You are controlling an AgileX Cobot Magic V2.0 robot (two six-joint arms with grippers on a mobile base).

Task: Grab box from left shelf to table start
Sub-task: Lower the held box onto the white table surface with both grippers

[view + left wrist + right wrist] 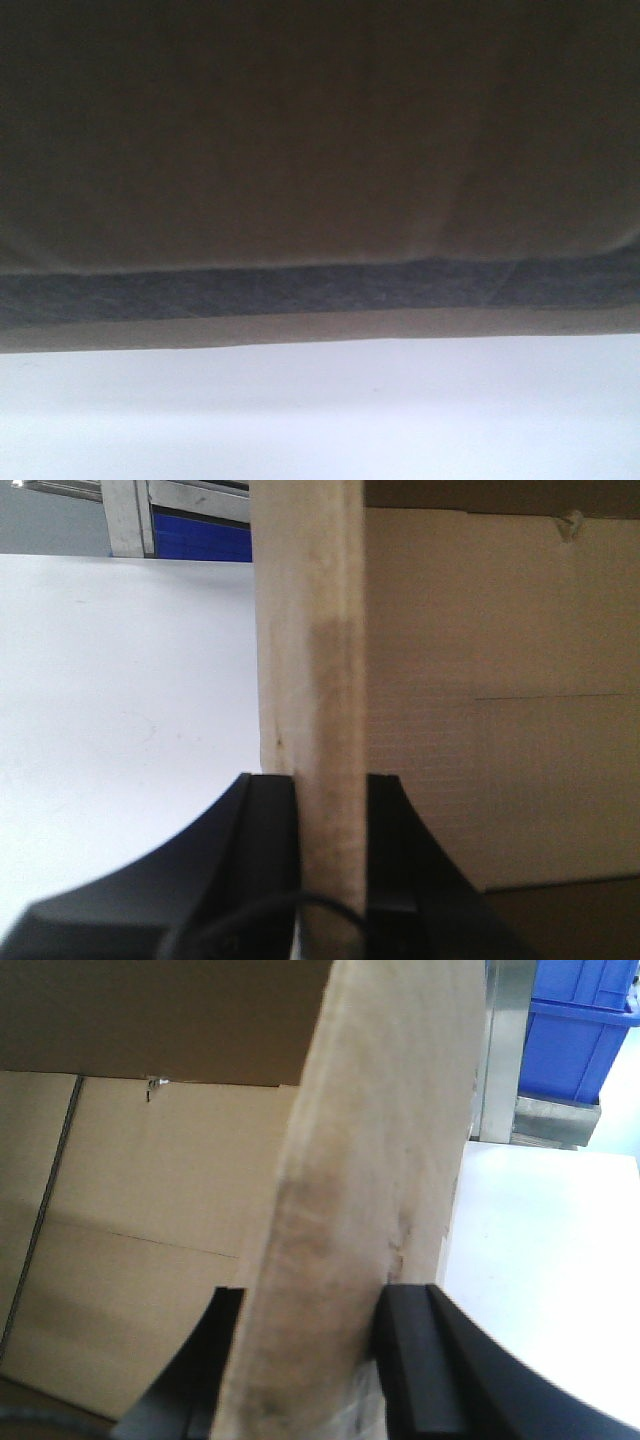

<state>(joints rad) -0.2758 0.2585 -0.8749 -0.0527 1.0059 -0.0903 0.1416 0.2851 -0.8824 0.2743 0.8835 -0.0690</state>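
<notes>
- Both claws pinch cardboard: left gripper point(328, 780) and right gripper point(315, 1295) each clamp an upright edge of the box point(480, 680).
- Front view: the box looms dark above the white table point(320, 410), printing hidden.
- Beyond the table's far edge, a blue bin point(580, 1030) is cut off.

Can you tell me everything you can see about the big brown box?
The box is plain brown corrugated cardboard, with no print showing here. One pale, scuffed panel edge is pinched between the black left fingers, another between the right fingers. Beside each edge is more cardboard with a faint crease line. In the front view its dark side fills the top, above the white table; whether it rests there I cannot tell.
</notes>
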